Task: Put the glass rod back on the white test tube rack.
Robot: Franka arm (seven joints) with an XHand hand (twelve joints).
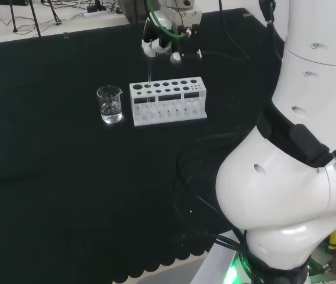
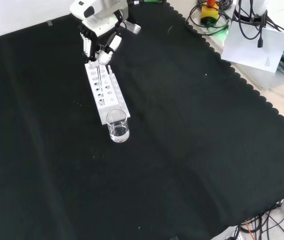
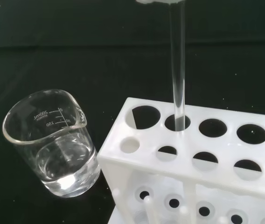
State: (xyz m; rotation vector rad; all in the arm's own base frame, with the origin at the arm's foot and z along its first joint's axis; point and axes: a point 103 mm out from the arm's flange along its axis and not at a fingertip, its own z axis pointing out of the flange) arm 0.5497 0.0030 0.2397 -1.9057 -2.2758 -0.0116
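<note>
The white test tube rack [image 1: 168,102] stands mid-bench, with its rows of round holes facing up. My hand [image 1: 161,36] hovers just above the rack's left end in the head view, its fingers pinched on the top of the clear glass rod [image 1: 149,72]. The rod hangs upright. In the wrist view the glass rod [image 3: 177,74] has its lower end inside a back-row hole near the end of the rack [image 3: 193,161]. The front view shows the hand [image 2: 100,36] over the far end of the rack [image 2: 107,94].
A small glass beaker [image 1: 109,105] with a little clear liquid stands just off the rack's end, close to it. It is also seen as the beaker [image 2: 118,126] and the beaker [image 3: 53,142]. Black cables lie near the arm's base [image 1: 197,195].
</note>
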